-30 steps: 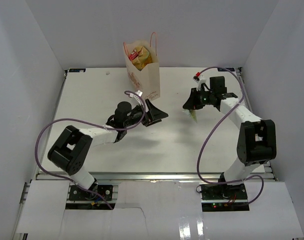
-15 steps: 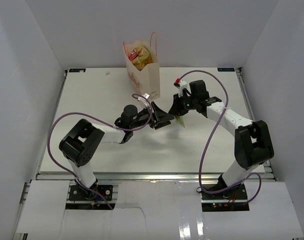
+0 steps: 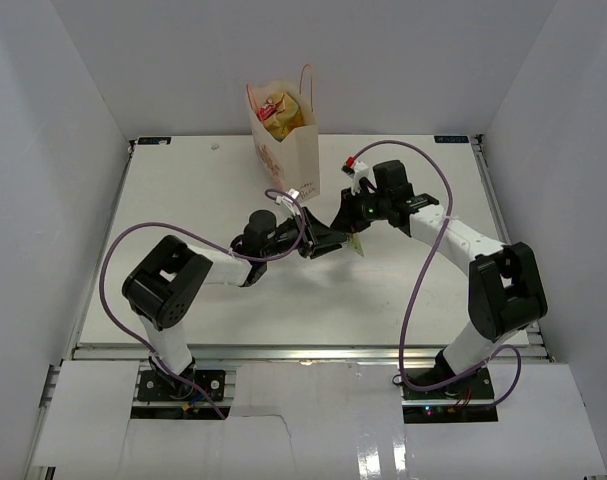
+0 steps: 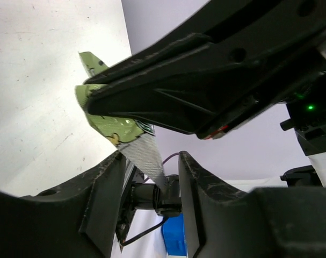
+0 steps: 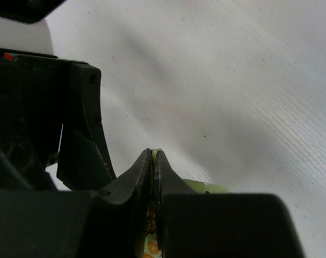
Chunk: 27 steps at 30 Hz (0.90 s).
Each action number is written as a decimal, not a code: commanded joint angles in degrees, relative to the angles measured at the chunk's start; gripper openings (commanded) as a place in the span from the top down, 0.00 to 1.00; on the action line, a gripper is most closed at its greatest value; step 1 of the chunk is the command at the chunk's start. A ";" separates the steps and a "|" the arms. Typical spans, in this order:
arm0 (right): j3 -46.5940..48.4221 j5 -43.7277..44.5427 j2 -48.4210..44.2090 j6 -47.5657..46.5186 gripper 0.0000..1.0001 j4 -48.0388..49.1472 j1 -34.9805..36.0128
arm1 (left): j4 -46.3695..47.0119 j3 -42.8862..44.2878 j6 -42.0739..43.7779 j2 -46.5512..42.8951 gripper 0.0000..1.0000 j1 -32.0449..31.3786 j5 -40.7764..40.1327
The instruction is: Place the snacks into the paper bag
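- Top view: a mid-table handover just in front of the bag (image 3: 288,150). The right gripper (image 3: 349,236) is clamped on a green packet (image 3: 357,246), and the left gripper (image 3: 331,243) meets it tip to tip with its jaws apart. The packet hangs above the table (image 3: 183,180), near the bag's front face and well below its mouth. Other snacks (image 3: 278,110) show in the bag's open top.
- Left wrist view: the packet (image 4: 114,121) is pinched at its upper edge by the right gripper. Its silvery tail dangles between the left fingers (image 4: 101,199) with a gap on each side, so nothing is gripped there yet. To do this step well, the left jaws should close squarely and deep on that tail before the right lets go. An early release would likely drop the packet onto the table. The carry should then rise over the bag's rim, since a nudge to the side could tip the light bag.
- Right wrist view: the right jaws are pressed to a bare slit, with green foil (image 5: 205,185) pinched between them and showing below. The left gripper's dark body (image 5: 79,134) stands close on the left.
- The packet is small and flat, with a printed light-green wrapper and a crimped silver end. It looks thin, crinkly and probably slippery.
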 commanded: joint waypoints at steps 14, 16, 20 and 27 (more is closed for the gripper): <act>2.43 -6.67 -5.27 -0.32 0.82 1.23 0.30 | -7.06 3.41 6.55 -2.95 1.00 0.04 -0.41; 2.43 -6.50 -5.45 -0.84 0.79 1.23 0.30 | -9.61 3.76 8.83 -4.18 1.00 0.04 -1.02; 3.91 -6.32 -5.98 -3.39 0.40 0.88 0.12 | -20.33 5.25 18.05 -7.87 1.00 0.04 -3.57; 12.00 -10.53 -5.89 -9.89 0.10 -0.53 -5.75 | -38.08 10.87 33.79 -14.73 1.00 0.04 -8.40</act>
